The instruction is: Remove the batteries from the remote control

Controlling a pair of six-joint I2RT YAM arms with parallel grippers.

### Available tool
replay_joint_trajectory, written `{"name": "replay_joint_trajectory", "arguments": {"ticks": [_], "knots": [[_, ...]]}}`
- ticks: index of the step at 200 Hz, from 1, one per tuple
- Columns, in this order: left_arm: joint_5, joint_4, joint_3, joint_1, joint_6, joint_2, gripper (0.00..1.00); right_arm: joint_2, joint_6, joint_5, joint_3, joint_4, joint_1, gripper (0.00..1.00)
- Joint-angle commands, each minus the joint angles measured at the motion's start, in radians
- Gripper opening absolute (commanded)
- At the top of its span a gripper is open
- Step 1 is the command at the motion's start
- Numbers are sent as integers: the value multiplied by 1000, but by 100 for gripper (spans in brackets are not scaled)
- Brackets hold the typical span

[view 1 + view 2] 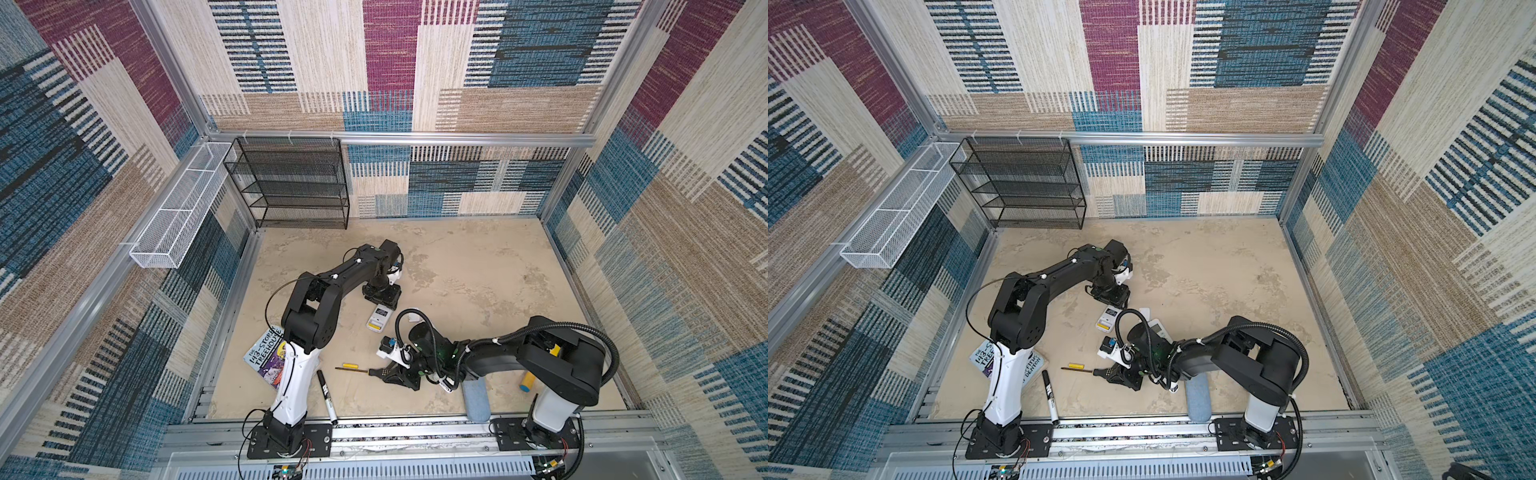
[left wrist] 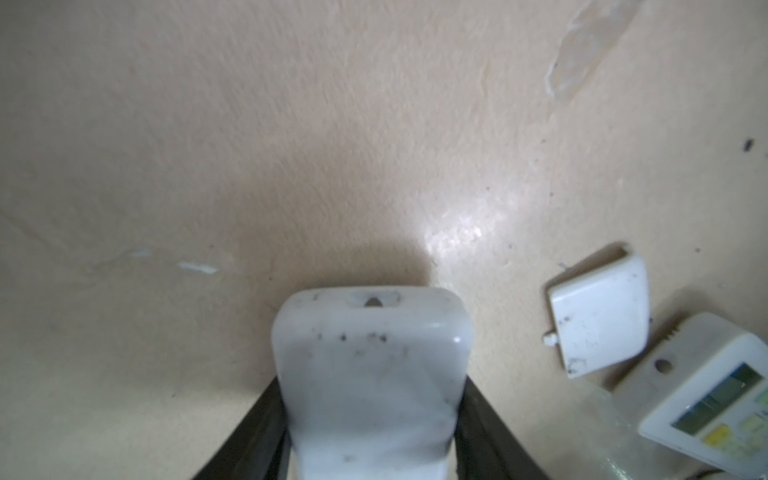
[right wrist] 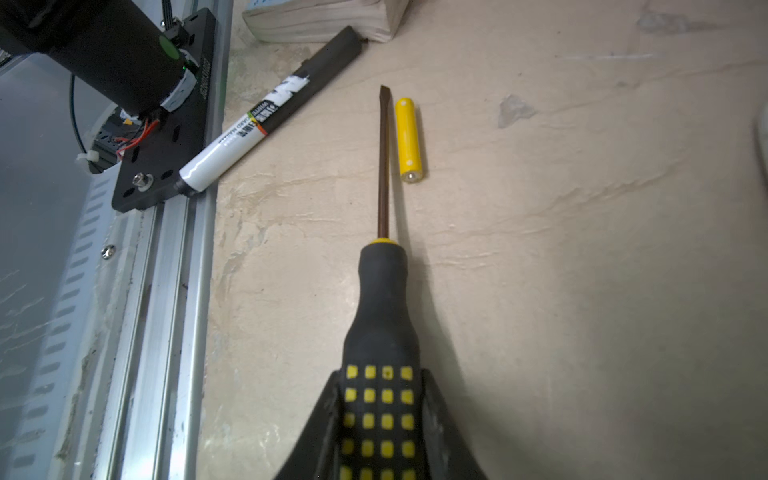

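With your left end effector (image 2: pixel 371 388) clenched on the remote (image 1: pixel 379 316), the right end effector (image 3: pixel 380 386) grasping the screwdriver (image 3: pixel 382 291), slip its tip gently under the battery (image 1: pixel 374 328) seated mid-frame.

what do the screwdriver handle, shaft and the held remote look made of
Screwdriver handle: probably matte black rubber or soft plastic, yellow square inserts. Shaft: dull dark metal, flat tip. Held remote: likely hard white plastic, faint sheen, dark scuffs.

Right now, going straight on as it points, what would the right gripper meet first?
Probably the table top, just below and ahead of the held yellow-and-black screwdriver; the black marker's cap lies close by.
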Motion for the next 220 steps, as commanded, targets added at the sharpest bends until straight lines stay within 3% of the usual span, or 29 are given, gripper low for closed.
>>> {"name": "replay_joint_trajectory", "arguments": {"ticks": [1, 47, 97, 139, 220], "knots": [[-84, -44, -33, 6, -34, 52, 38, 13, 40, 109, 2, -112, -5, 0], [-128, -54, -12, 7, -46, 35, 60, 11, 65, 133, -3, -90, -12, 0], [-220, -94, 73, 13, -67, 48, 74, 8, 96, 166, -7, -77, -18, 0], [-272, -102, 110, 36, -108, 47, 77, -10, 111, 182, -11, -71, -23, 0], [-273, -101, 125, 74, -109, 34, 83, -97, 117, 159, -19, -71, -33, 0]]}}
